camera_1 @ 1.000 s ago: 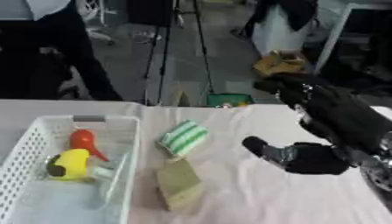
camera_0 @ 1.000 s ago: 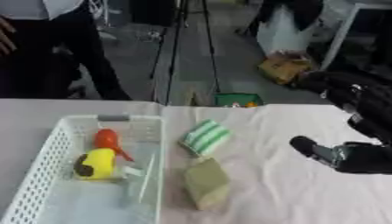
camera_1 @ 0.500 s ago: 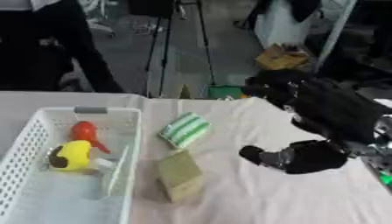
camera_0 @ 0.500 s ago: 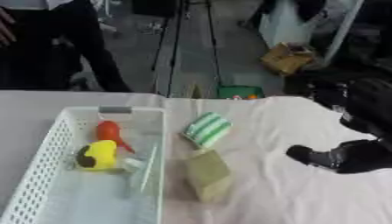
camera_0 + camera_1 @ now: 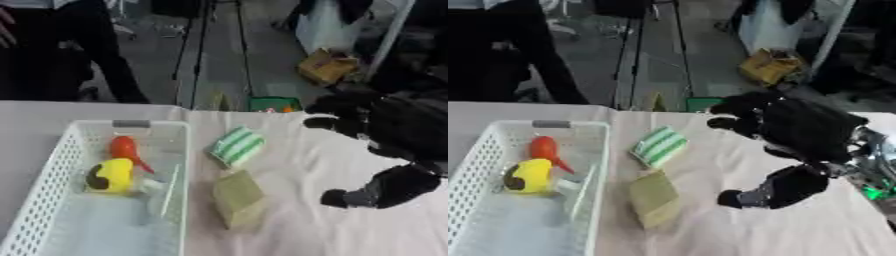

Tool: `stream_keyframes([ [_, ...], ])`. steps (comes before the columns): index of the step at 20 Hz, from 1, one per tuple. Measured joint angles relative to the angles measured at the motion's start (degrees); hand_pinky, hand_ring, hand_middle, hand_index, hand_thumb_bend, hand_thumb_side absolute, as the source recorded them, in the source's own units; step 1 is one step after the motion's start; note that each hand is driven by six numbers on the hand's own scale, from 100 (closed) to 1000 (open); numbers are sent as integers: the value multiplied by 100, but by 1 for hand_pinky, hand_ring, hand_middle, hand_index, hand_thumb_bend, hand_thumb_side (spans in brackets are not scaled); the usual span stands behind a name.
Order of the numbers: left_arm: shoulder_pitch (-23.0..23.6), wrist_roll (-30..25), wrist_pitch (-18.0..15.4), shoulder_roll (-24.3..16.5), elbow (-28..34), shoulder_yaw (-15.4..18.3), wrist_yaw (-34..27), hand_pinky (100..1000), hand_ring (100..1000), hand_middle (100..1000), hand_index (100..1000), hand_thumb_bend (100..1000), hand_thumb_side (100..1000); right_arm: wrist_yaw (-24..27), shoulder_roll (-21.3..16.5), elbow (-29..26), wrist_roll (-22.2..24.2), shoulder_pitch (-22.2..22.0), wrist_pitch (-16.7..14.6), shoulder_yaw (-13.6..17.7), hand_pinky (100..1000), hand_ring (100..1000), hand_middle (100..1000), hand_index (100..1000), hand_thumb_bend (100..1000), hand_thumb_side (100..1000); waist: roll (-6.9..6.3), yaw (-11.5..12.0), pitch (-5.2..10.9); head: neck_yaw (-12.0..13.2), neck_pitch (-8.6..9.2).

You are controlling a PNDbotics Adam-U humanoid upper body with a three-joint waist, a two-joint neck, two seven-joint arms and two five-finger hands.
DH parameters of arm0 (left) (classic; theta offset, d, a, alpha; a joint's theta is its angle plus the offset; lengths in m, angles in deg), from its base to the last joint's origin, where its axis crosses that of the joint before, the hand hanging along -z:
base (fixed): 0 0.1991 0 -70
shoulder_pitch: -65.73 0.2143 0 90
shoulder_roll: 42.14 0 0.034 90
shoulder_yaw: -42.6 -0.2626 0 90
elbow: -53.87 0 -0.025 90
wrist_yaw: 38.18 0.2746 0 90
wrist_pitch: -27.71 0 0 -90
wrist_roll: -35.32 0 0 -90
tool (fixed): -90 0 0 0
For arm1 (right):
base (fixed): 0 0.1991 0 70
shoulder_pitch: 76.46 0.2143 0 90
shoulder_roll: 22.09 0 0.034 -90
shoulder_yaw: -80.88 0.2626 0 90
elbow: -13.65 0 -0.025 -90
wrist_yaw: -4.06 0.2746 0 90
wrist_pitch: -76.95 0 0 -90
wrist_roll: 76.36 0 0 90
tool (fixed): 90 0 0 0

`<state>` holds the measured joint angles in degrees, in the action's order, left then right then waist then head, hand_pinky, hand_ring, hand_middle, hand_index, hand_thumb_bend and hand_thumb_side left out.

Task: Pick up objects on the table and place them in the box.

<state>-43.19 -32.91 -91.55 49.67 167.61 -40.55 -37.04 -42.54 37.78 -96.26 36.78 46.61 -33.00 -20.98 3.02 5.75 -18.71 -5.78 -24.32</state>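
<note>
Lying beside the basket (image 5: 52, 175): green-striped packet (image 5: 236, 146), tan block (image 5: 239, 198).

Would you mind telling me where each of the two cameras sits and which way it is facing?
Left eye view: sits in the robot's head, looks down and forward over the table at the white basket; the black right hand shows at the right edge.
Right eye view: the head's other eye, facing the same way; the right hand lies nearer the middle, fingers spread.
Both share the basket with a yellow toy and an orange thing, the green striped item and the tan block on the table; the left hand shows in neither.
</note>
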Motion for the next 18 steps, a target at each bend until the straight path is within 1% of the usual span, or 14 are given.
stream_keyframes([
  [1,-7,-4,2,0,0,-5,-5,943,940,1000,967,108,1000,56,-36,64,106,59,-128,-47,991,1000,982,1000,700,865,4,12,0,-10,13],
  [2,-16,-8,3,-1,0,-14,-8,943,940,1000,967,108,1000,124,-68,144,209,128,-252,-91,996,1000,980,1000,725,813,14,31,0,-18,19],
  [3,-25,-12,3,-3,0,-29,-9,943,940,1000,967,108,1000,204,-108,249,312,206,-385,-149,996,1000,980,1000,725,813,31,58,0,-33,20],
  [4,-26,-19,0,-5,0,-32,-11,943,940,1000,966,108,1000,286,-141,370,407,300,-512,-210,998,1000,984,1000,740,789,48,86,0,-43,20],
  [7,-33,-53,2,-7,0,-54,-20,943,940,1000,965,107,1000,419,-190,850,646,626,-852,-394,998,1000,983,1000,750,771,83,168,-4,-105,20],
  [8,-37,-59,3,-8,0,-66,-27,943,940,1000,964,107,1000,432,-190,1014,694,725,-948,-447,997,1000,984,1000,763,740,85,184,-9,-130,20],
  [10,-63,-83,1,-8,0,-81,-40,944,940,1000,963,107,1000,432,-174,1368,770,931,-1124,-566,998,1000,983,1000,768,726,97,250,-36,-207,20],
  [13,-83,-114,2,-8,0,-106,-62,944,939,1000,962,105,1000,402,-59,1821,801,1180,-1286,-709,999,1000,982,1000,776,702,109,318,-60,-327,20],
  [17,-128,-163,-4,-8,0,-139,-78,944,939,1000,960,104,1000,324,154,2341,737,1471,-1362,-819,993,1000,968,1000,792,697,121,412,-123,-467,21],
  [18,-132,-174,-9,-8,0,-141,-83,944,939,1000,959,104,1000,320,198,2452,714,1541,-1384,-834,990,998,955,1000,810,686,121,434,-140,-491,21],
])
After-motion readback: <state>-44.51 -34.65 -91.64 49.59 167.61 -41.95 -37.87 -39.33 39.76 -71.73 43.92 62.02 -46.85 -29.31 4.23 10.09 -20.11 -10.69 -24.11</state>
